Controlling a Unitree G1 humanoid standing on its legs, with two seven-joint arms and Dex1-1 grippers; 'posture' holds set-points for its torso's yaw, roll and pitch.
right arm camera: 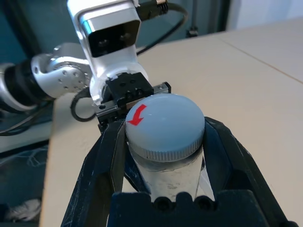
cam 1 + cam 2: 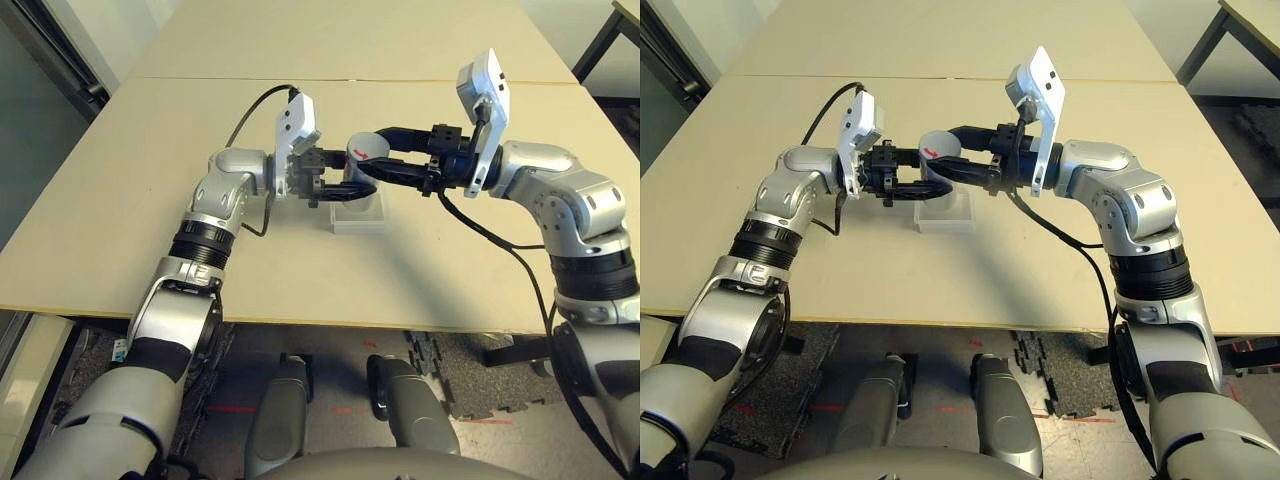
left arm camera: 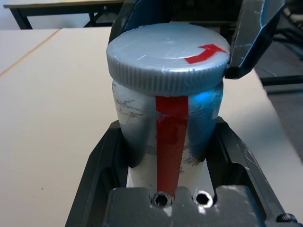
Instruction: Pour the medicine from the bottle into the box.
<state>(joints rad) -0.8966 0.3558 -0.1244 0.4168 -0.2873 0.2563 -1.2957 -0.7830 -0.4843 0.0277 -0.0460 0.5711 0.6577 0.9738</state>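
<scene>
The silver-grey bottle [image 3: 142, 127], with a red stripe down its side, is held upright just above the clear box [image 2: 357, 218] at the table's middle. My left gripper [image 2: 345, 188] is shut on the bottle's body, one finger [image 3: 102, 165] on each side. From the opposite side my right gripper [image 2: 372, 160] is shut on the bottle's cap [image 1: 165, 125], which is grey, carries a red arrow and sits on the bottle. The right fingers [image 1: 105, 161] press on the cap's rim. The medicine is hidden.
The beige table [image 2: 120, 200] has a seam [image 2: 200, 78] running across behind the arms and its front edge [image 2: 300, 322] close to me. A black cable [image 2: 250, 110] loops from the left wrist and another [image 2: 490, 240] hangs from the right. A second table's leg [image 2: 600, 40] stands far right.
</scene>
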